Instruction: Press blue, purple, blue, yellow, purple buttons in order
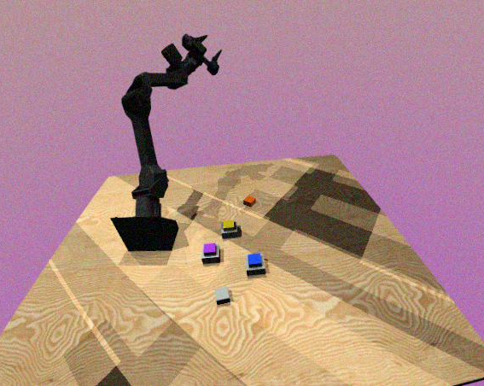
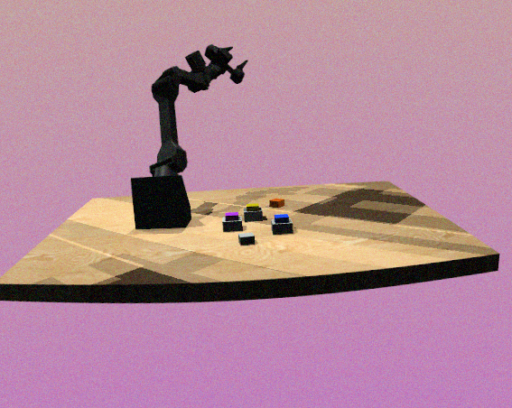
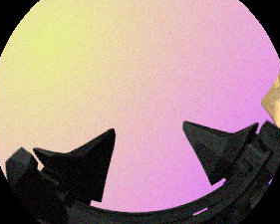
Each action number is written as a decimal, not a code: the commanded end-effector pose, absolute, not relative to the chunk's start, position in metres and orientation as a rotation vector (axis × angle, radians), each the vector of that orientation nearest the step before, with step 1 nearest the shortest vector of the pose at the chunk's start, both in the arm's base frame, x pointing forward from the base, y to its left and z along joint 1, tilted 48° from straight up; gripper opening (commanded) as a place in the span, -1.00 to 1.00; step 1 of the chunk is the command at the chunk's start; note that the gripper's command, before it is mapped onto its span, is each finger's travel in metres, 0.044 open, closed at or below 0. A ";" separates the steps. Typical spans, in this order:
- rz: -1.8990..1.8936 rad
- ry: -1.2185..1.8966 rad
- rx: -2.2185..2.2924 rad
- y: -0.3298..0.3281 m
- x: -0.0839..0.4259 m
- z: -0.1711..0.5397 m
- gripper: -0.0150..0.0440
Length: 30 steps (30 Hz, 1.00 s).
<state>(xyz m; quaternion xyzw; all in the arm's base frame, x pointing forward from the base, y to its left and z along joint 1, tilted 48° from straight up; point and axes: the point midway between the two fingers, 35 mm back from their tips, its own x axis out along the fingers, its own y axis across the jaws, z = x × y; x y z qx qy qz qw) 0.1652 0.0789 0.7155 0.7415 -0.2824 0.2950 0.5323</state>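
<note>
On the wood-grain tabletop (image 1: 189, 342) (image 2: 264, 266), taking the blue push-button (image 1: 254, 260) (image 2: 282, 218) as landmark: one unit, squarish in plan with no evident long axis, its cap facing up from a grey-and-black housing. Left of it in the top view, one purple push-button (image 1: 209, 249) (image 2: 232, 217), cap upward. Beyond and to its left, one yellow push-button (image 1: 229, 225) (image 2: 253, 207), likewise upward. Farther beyond, one orange block (image 1: 249, 201) (image 2: 276, 202). Nearer the viewer and left, one light grey block (image 1: 222, 295) (image 2: 246, 238). High above the landmark's level, one black parallel-jaw gripper (image 1: 213, 45) (image 2: 239, 56) (image 3: 150, 128), fingers wide apart, holding nothing.
</note>
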 end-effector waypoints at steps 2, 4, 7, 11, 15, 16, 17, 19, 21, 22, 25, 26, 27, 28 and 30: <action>0.547 -0.591 1.348 0.135 0.234 0.682 0.86; 0.480 -0.539 1.178 0.152 0.267 0.661 0.86; 0.387 -0.446 0.946 0.167 0.318 0.624 0.86; 0.278 -0.299 0.675 0.169 0.383 0.567 0.86; 0.189 -0.130 0.448 0.154 0.439 0.502 0.86; 0.170 -0.085 0.397 0.148 0.451 0.485 0.86; 0.153 -0.039 0.349 0.141 0.462 0.468 0.86; 0.122 0.056 0.260 0.125 0.483 0.433 0.86; 0.096 0.155 0.181 0.106 0.499 0.398 0.86; 0.086 0.205 0.146 0.096 0.506 0.380 0.86; 0.063 0.361 0.054 0.063 0.521 0.326 0.86; 0.059 0.414 0.028 0.051 0.524 0.308 0.86; 0.056 0.468 0.006 0.039 0.526 0.290 0.86; 0.055 0.522 -0.014 0.027 0.527 0.272 0.86; 0.059 0.631 -0.045 0.002 0.526 0.237 0.86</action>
